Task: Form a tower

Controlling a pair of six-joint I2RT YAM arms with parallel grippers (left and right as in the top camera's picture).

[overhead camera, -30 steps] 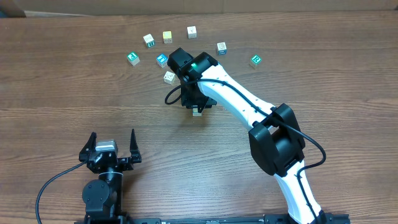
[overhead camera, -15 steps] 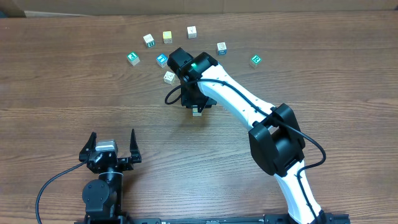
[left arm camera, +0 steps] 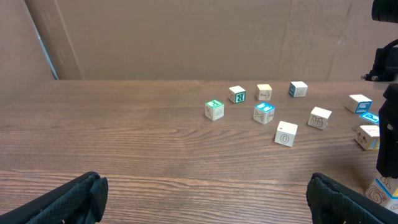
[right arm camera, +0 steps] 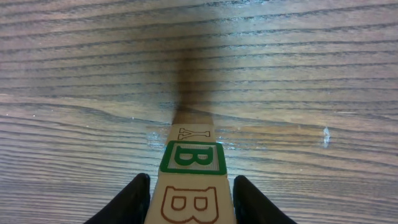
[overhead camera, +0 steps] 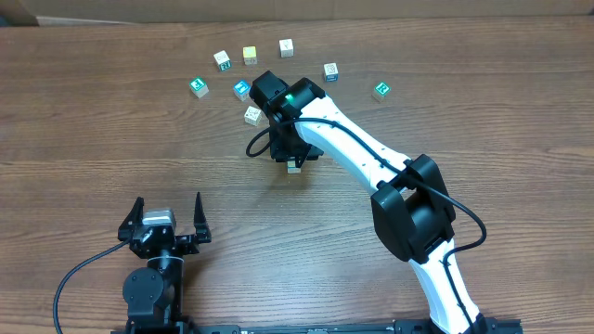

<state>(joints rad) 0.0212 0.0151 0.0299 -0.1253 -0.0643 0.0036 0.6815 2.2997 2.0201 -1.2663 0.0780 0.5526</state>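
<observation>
The right gripper point(overhead camera: 293, 158) hung over the middle of the overhead frame, its white arm running down to the lower right. It covered nearly all of the tower point(overhead camera: 293, 169), so only a sliver of pale cube showed at its lower edge. The number of cubes stacked there could not be counted from above.

In the right wrist view the tower point(right arm camera: 194, 158) rose from the bottom centre. A brown B sat nearest the lens, a green-framed B above it and a small Y beyond, the lowest face cut off by the frame. The dark fingers point(right arm camera: 135, 200) stood on either side of that near cube, right against its edges. Whether they pinched it or had just let go could not be told.

The left gripper point(overhead camera: 168, 219) sat at the lower left, spread wide and holding nothing. Only its fingertips point(left arm camera: 78, 198) showed in the bottom corners of its own view.

Loose cubes point(overhead camera: 250, 55) lay in an arc across the upper table point(overhead camera: 111, 139). Their letters were too small to read from overhead.
</observation>
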